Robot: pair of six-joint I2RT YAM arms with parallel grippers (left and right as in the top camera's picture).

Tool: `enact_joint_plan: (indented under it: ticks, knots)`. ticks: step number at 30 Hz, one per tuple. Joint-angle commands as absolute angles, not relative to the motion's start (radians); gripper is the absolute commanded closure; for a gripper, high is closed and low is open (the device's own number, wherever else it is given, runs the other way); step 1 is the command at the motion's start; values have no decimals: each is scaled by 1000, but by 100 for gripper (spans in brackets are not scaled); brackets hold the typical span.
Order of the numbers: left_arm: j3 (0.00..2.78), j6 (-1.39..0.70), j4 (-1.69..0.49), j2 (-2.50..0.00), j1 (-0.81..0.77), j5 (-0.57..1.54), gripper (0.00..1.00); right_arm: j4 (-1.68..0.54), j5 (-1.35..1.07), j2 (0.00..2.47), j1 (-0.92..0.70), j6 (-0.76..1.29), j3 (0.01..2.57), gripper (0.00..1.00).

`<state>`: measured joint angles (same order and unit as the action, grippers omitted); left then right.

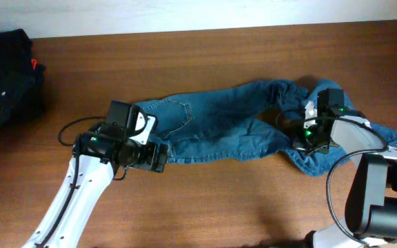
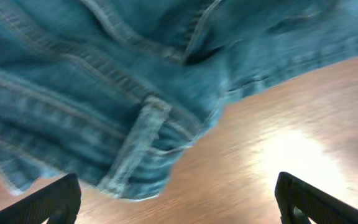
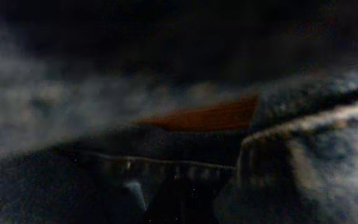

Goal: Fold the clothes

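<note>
jeans [image 1: 219, 124] are laid across the middle of the table [image 1: 219, 207], spread lengthwise left to right. waist end is at the left, with a back pocket [image 1: 174, 114] facing up. legs run to the right and are bunched and crumpled at the far right end. jeans are not folded yet.

left gripper [image 1: 158, 157] is set at the waist edge, raised well above the table, jaws released and fully spread. in the left wrist view the left gripper [image 2: 179, 205] is seen by its dark fingertips [image 2: 48, 202] at the bottom corners. the denim hem and a belt loop [image 2: 135, 149] are seen just above them, and bare wood [image 2: 278, 143] to the right. nothing is gripped by it.

right gripper [image 1: 309, 141] is pushed down into the bunched leg fabric at the right end. right wrist view is dark and blurred: denim folds and a seam [image 3: 303, 127] are pressed close to the lens, and a sliver of table [image 3: 204, 115] is seen behind. jaws are clenched shut; whether denim is pinched between them cannot be told.

a black garment pile [image 1: 5, 76] with a red tag [image 1: 35, 65] is parked at the far left corner, well apart from the jeans.
</note>
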<state>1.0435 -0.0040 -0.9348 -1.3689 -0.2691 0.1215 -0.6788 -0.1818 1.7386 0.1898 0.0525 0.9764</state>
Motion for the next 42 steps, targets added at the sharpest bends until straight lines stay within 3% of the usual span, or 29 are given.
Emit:
enact_joint_plan:
  ticks: [1, 7, 14, 19, 28, 38, 40, 42]
  knots:
    - [1065, -7, -937, -1375, -273, 20, 1, -667, -187, 1744, 183, 54, 952, 96]
    - [1053, -6, -920, -1377, -311, -66, 0, -661, -186, 1749, 183, 54, 952, 96]
    - [998, -7, -868, -1377, -484, -272, 3, -645, -187, 1763, 183, 54, 952, 96]
    - [965, -7, -829, -1382, -572, -370, 16, -638, -187, 1763, 183, 54, 952, 96]
    - [930, -6, -728, -1427, -583, -417, 27, -627, -183, 1781, 183, 61, 952, 96]
    - [930, 55, -658, -1532, -583, -455, 27, -614, -183, 1811, 183, 61, 952, 96]
    - [930, 55, -658, -1547, -583, -469, 29, -612, -184, 1811, 183, 61, 952, 96]
    - [930, 55, -657, -1556, -583, -469, 44, -611, -184, 1811, 183, 61, 952, 96]
